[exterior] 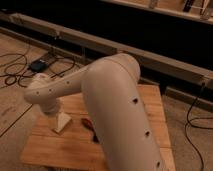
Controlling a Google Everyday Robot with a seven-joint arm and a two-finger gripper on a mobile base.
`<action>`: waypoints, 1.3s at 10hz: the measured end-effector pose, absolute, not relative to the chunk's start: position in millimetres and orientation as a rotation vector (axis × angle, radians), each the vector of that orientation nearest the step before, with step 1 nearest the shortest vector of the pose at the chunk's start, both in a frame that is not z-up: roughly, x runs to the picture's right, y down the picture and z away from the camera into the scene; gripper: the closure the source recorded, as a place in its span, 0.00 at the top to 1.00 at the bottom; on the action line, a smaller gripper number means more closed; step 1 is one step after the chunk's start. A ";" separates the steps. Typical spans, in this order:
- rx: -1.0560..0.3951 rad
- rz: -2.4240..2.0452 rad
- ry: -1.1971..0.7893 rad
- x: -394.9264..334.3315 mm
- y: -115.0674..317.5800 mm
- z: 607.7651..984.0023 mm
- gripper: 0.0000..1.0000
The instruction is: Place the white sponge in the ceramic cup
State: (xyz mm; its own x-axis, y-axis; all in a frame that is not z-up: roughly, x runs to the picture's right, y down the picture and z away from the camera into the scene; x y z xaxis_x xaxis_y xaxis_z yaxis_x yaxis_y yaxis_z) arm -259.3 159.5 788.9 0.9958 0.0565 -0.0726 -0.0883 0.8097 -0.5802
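gripper at white sponge, wooden table

Dim, warm light throughout. Underfoot, bare grey-brown concrete floor, strewn at left with looping black cables near a small dark box. At centre, a light wooden slatted table. Behind, aslant from upper left to right, a long pale metal rail below a wide dark panel. At right, another thin black cable curling down beside the table. End effector low over the table's left part.
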 end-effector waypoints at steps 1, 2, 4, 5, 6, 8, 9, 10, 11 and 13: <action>-0.621 0.074 0.060 -260.6 164.0 795.0 0.80; -0.620 0.075 0.068 -261.0 167.0 800.1 0.80; -0.615 0.082 0.090 -261.8 172.7 811.7 0.80; -0.612 0.086 0.098 -262.7 174.0 815.7 0.80; -0.605 0.091 0.105 -264.2 174.4 819.8 0.80; -0.596 0.090 0.118 -266.4 177.7 826.3 0.80; -0.593 0.088 0.123 -266.6 179.5 828.5 0.80; -0.591 0.086 0.128 -266.8 180.9 830.1 0.80; -0.588 0.083 0.136 -267.0 183.1 832.3 0.80; -0.585 0.071 0.152 -266.7 188.6 836.7 0.80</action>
State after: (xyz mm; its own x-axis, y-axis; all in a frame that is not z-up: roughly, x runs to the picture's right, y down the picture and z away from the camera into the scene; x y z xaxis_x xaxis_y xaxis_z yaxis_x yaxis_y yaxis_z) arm -266.7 188.6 836.7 0.9864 0.0239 -0.1628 -0.1100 0.8315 -0.5445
